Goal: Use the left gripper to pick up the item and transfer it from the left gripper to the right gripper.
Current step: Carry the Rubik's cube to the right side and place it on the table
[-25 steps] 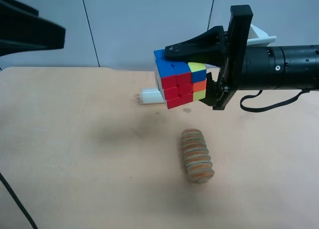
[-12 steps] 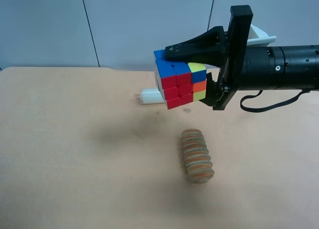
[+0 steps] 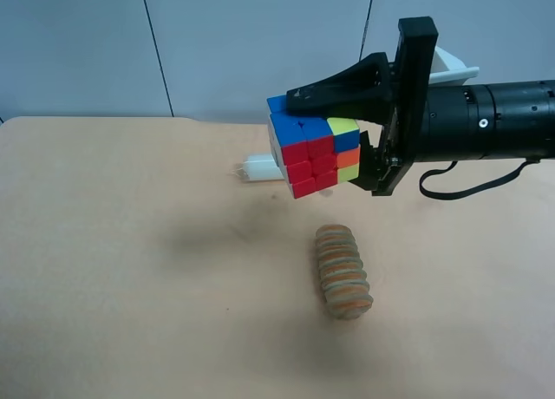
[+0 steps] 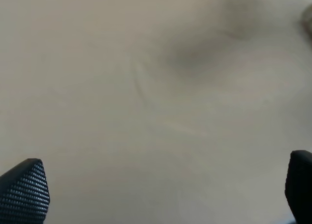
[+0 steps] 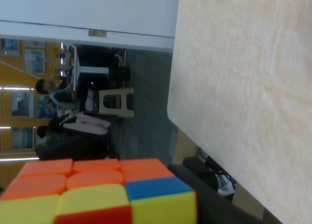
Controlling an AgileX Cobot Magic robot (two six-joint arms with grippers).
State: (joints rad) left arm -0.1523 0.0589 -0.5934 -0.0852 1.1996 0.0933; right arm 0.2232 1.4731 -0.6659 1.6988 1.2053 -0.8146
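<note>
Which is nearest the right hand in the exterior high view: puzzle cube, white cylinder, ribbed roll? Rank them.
1. Puzzle cube: held in the right hand.
2. White cylinder: just behind the cube.
3. Ribbed roll: lying lower, toward the camera.

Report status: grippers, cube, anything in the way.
Right gripper shut on cube, held above table. Left gripper open, empty, over bare table. Ribbed roll on table below cube, white cylinder behind; neither touching it.
</note>
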